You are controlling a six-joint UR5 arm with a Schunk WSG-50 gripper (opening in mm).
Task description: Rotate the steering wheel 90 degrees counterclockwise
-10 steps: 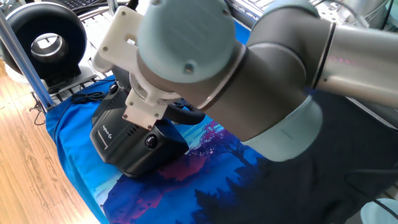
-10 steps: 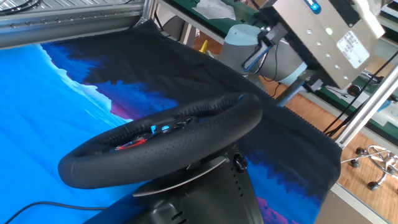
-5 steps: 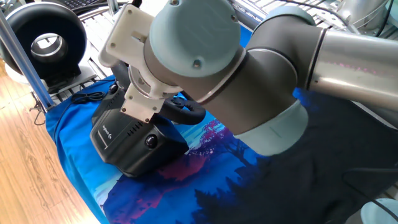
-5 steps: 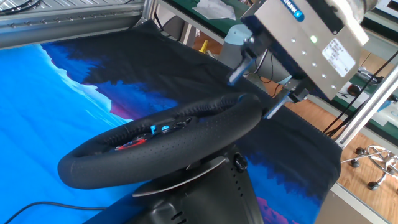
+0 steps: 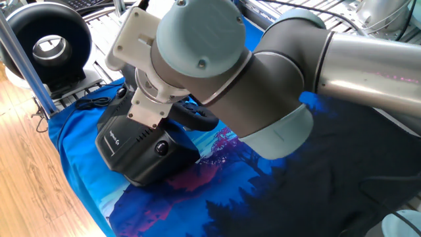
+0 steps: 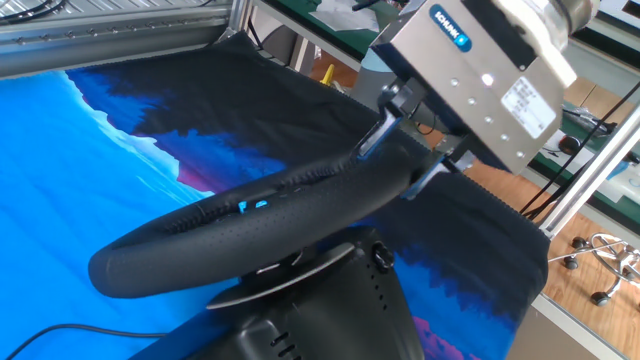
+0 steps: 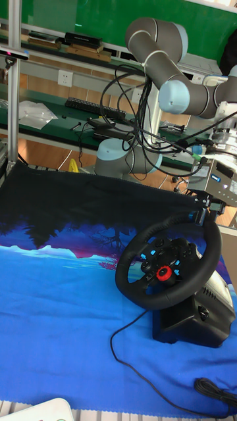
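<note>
The gripper has its two fingers around the top edge of the steering wheel, and the turning looks barely begun.

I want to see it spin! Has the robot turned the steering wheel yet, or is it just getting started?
Just getting started. Done: the gripper has reached the steering wheel, its fingers on either side of the top of the rim. In hand: taking hold, though I can't tell if the grip is tight. Left: the turn itself. I can't tell from here whether any of the quarter turn counterclockwise is done.
</note>
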